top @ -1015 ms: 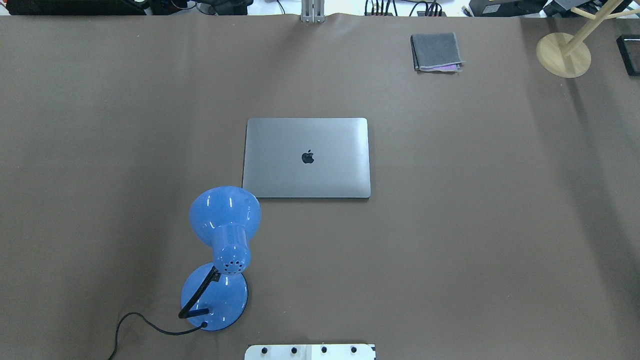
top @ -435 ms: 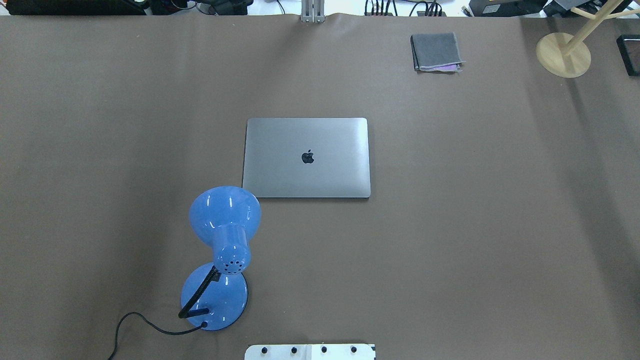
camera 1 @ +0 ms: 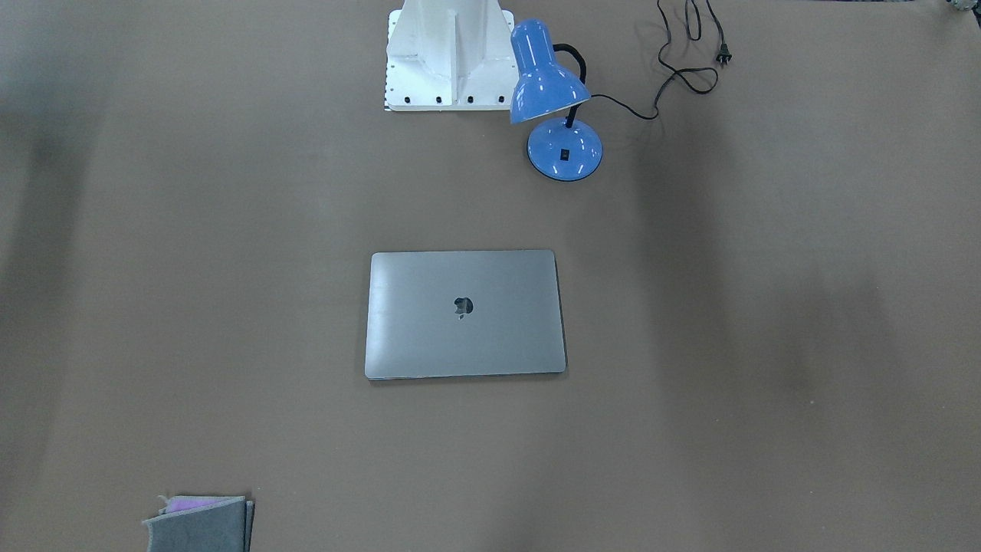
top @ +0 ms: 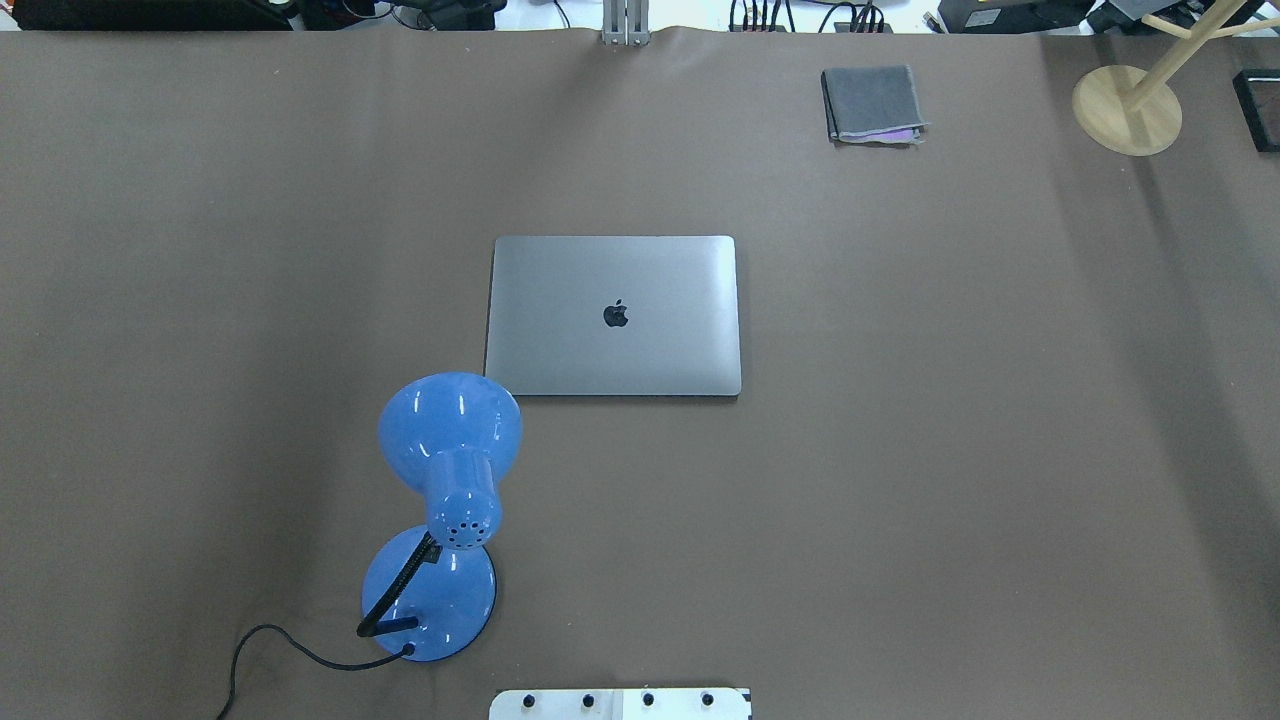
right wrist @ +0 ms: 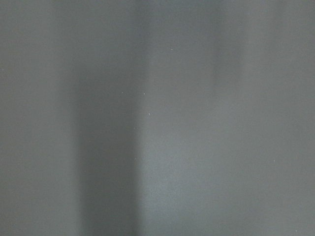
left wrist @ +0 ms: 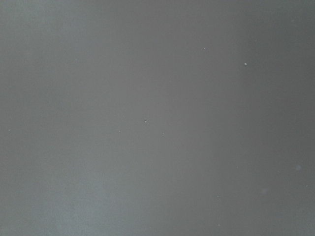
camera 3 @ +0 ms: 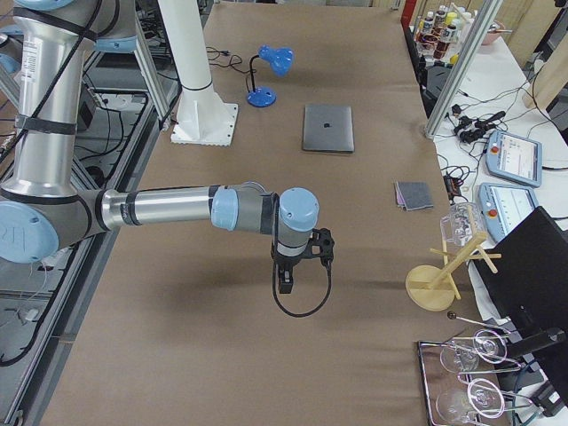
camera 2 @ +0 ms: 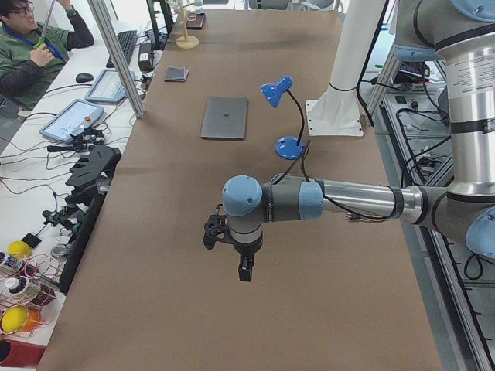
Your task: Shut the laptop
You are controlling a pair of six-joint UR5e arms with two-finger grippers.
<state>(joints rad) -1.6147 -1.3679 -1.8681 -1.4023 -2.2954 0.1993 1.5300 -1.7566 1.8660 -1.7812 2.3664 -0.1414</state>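
The space-grey laptop [top: 613, 315] lies flat at the table's middle with its lid down and the apple logo up; it also shows in the front-facing view [camera 1: 464, 313] and both side views [camera 2: 225, 117] [camera 3: 327, 128]. My left gripper [camera 2: 244, 270] hangs over bare table far from the laptop, at the table's left end. My right gripper [camera 3: 284, 282] hangs over bare table at the right end. Both show only in the side views, so I cannot tell whether they are open or shut. Both wrist views show only plain table surface.
A blue desk lamp [top: 450, 440] stands just near-left of the laptop, its cord [top: 290, 650] trailing left. A folded grey cloth [top: 872, 103] lies far right. A wooden stand [top: 1127, 108] is at the far right corner. The robot's white base [camera 1: 448, 61] is at the near edge, just right of the lamp.
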